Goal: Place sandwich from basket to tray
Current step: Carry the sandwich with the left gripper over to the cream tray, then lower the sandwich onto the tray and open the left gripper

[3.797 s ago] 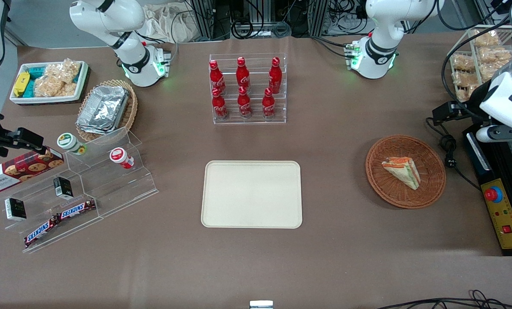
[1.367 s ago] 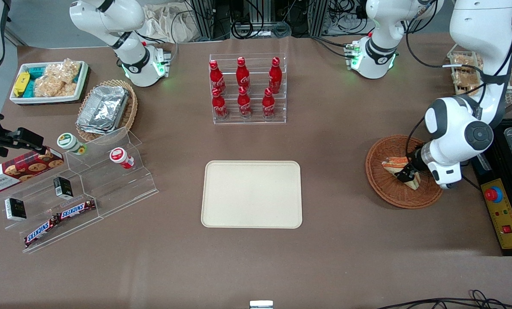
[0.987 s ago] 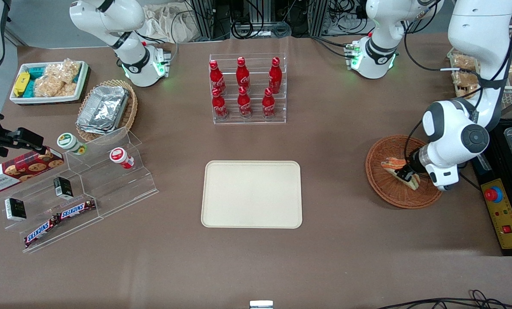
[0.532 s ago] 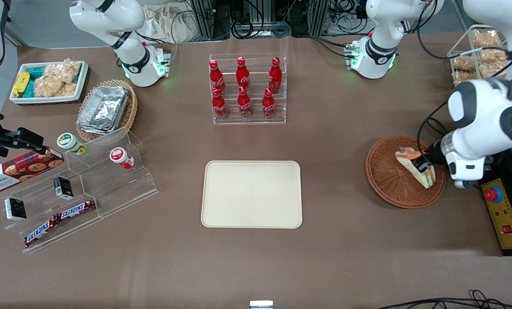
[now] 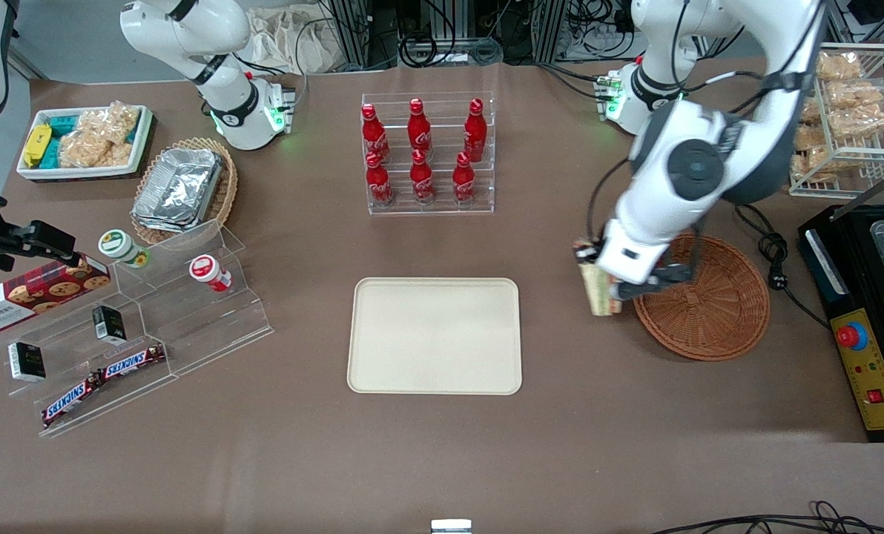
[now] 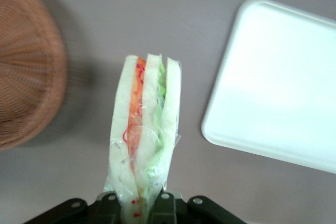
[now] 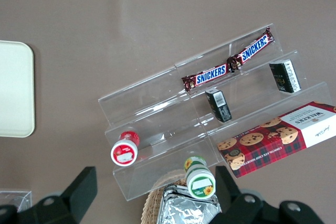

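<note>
Now sandwich [image 6: 145,129] upright in gripper [image 6: 142,203]

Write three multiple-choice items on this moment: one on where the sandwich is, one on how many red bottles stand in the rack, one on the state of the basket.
1. Where is the sandwich?
A. lying in the basket
B. held above the bare table between basket and tray
C. lying flat on the tray

2. How many red bottles stand in the clear rack?
A. four
B. six
C. nine

3. What is the state of the basket?
A. empty
B. holding the sandwich
C. tipped upside down

Key: 1 B, the claw is shut on the sandwich, which hangs over the brown table with the basket to one side and the tray to the other, as the wrist view also shows. 2 B, two rows of three. 3 A, only bare wicker shows inside, rim up.
</note>
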